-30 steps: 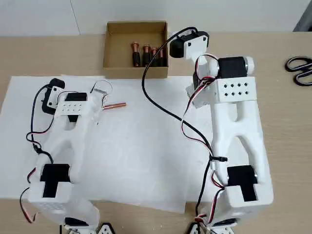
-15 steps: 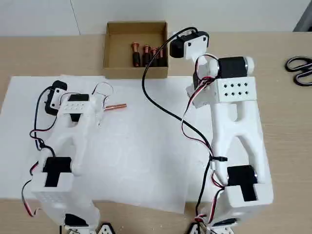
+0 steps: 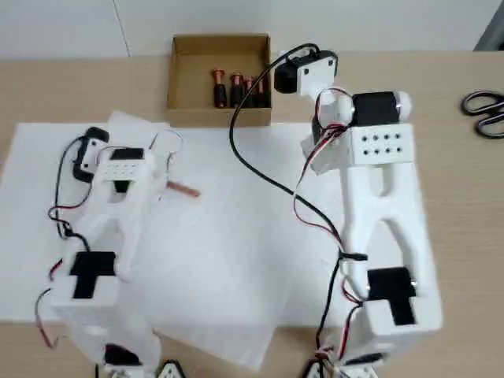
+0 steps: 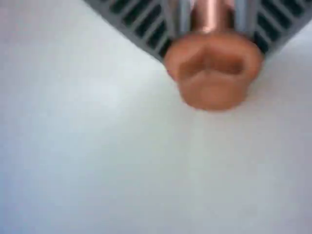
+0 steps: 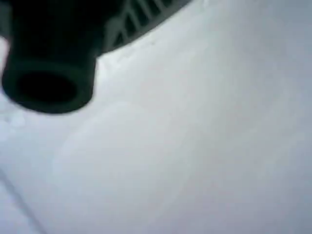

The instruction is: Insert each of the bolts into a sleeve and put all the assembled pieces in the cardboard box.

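Wooden table (image 3: 79, 79) across the whole high view, and most of it is covered by a big white paper sheet (image 3: 236, 260) with a rumpled edge near the box.

On the sheet's right side stands the right arm (image 3: 382, 197), the bulkier shape from above, its black cable looping out toward the middle of the paper. The left arm (image 3: 110, 220) stands over the sheet's left part, leaning toward the centre.

Up at the far edge of the table, just past the paper, sits the cardboard box (image 3: 189, 87), open at the top. Four assembled pieces (image 3: 236, 88) lie side by side in it, copper heads pointing away from the arms, dark sleeves toward them. A pair of scissors (image 3: 484, 112) lies on bare wood at the far right, well apart from everything else.

Now the small stuff. The left gripper (image 4: 209, 14) is clamped on a copper bolt (image 4: 212, 73): ribbed jaws on either side of the shank, the head poking out just above the paper. From above, that bolt (image 3: 183, 190) sticks out of the gripper toward the middle of the sheet.

Over on the other side, the right gripper (image 5: 73, 19) is closed around a black sleeve (image 5: 48, 73), open end out, just above the paper.
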Controlling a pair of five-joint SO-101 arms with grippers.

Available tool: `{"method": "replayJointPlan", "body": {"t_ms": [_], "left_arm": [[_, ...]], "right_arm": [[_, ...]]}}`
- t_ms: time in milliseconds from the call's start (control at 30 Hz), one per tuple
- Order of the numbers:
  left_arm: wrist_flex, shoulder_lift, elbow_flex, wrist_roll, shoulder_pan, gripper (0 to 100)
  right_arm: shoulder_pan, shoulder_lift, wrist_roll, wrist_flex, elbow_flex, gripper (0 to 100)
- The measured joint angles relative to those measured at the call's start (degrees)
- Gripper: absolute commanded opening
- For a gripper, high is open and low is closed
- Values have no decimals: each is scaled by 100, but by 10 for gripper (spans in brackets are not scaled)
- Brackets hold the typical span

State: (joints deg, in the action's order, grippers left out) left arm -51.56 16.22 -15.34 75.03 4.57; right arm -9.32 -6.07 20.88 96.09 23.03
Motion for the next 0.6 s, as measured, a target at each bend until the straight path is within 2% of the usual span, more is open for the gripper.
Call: {"method": "replayJointPlan", "body": {"t_ms": [133,267,467,600], "left_arm": [[-431,18,334,-352,0,6],[-1231,53,914,-791,0,6],[-2646,53,1899,-1916,0,6],[-3305,70,2145,-2787,0,6]], "right_arm": [[0,0,0,0,0,4],[0,0,0,0,0,4],[0,0,0,0,0,4],[0,0,0,0,0,4]]}}
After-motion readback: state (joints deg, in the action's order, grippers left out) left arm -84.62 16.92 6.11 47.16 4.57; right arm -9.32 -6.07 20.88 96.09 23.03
